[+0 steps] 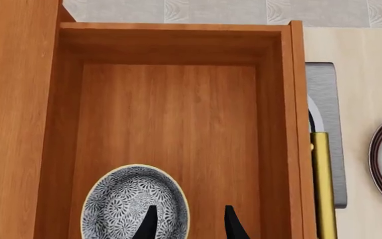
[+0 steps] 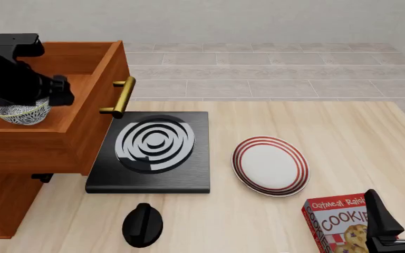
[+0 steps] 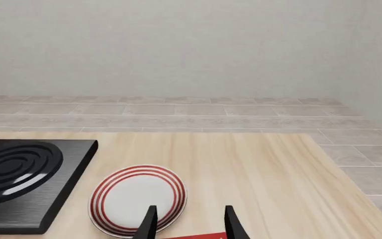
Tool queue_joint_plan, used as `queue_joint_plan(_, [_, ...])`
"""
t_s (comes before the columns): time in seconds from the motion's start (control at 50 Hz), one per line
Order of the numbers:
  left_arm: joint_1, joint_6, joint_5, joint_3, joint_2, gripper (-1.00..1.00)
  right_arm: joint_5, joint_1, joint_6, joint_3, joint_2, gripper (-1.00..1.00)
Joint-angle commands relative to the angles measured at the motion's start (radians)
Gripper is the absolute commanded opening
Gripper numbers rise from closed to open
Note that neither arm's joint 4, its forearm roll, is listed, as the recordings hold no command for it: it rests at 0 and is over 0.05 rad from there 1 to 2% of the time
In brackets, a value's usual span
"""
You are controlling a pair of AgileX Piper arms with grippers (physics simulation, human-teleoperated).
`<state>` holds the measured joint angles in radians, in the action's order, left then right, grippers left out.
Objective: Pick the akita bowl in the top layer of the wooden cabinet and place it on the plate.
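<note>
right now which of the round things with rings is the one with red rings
The plate, white with red rings at its rim, lying right of the black slab, whose rings are grey-white.

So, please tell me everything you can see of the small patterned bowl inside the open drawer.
The akita bowl is small and round, covered in a dense dark-and-white flower-like pattern that also shows inside it in the left wrist view, with a pale rim. It looks ceramic. It stands upright on the wooden floor of the pulled-out top layer, near a side wall. The left gripper hangs over it, open, one fingertip above the bowl's inside and the other outside the rim. Whether it touches the bowl cannot be told.
</note>
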<state>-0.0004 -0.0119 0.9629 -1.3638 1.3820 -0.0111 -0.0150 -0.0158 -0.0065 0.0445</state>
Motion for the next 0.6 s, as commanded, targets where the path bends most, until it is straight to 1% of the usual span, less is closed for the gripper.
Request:
queue_joint_plan(0.02, [-0.002, 0.002, -0.020, 0.032, -0.001, 1.00, -0.008, 0.000, 0.000, 0.001, 0.008, 1.00])
queue_joint_plan(0.6, [-0.007, -0.001, -0.080, 0.102, 0.000, 1.00, 0.008, 0.003, -0.001, 0.002, -0.007, 1.00])
